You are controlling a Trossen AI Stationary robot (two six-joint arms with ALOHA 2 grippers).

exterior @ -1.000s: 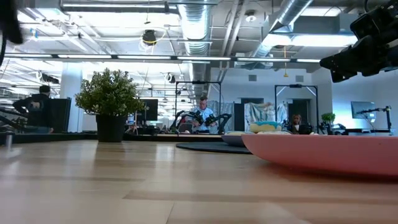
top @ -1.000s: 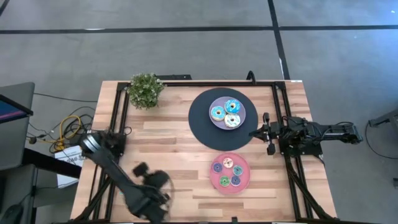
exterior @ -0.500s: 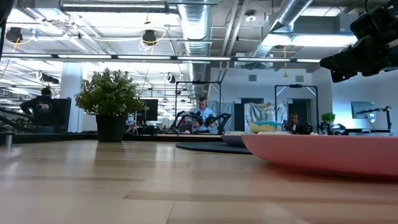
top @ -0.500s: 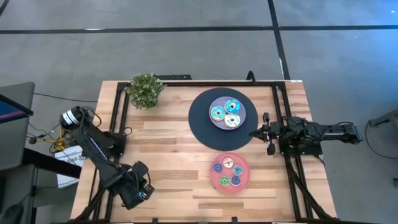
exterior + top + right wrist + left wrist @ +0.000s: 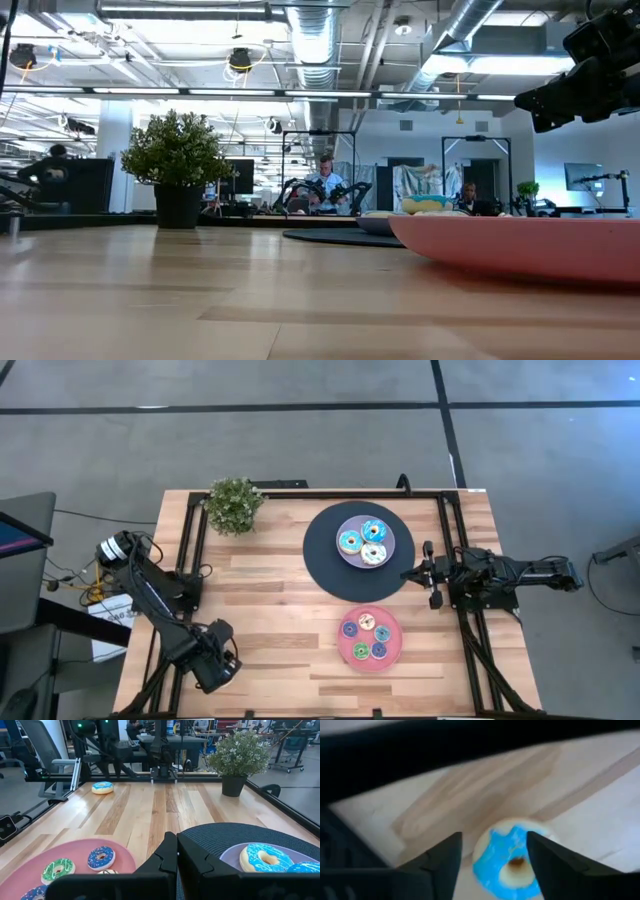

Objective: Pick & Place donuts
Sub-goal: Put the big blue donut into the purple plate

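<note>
With our left end effector released astride the blue-iced donut on the desk at seven o'clock, closing off-centre could squirt it over the nearby edge, while the right end effector waits clenched at three o'clock.

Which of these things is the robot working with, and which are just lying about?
Part of the job: blue donut under the left arm's open jaws; three big donuts on the lavender plate; small donuts on the pink plate.
Just there: potted plant; black disc; right arm's shut jaws, waiting at the table's edge.
</note>
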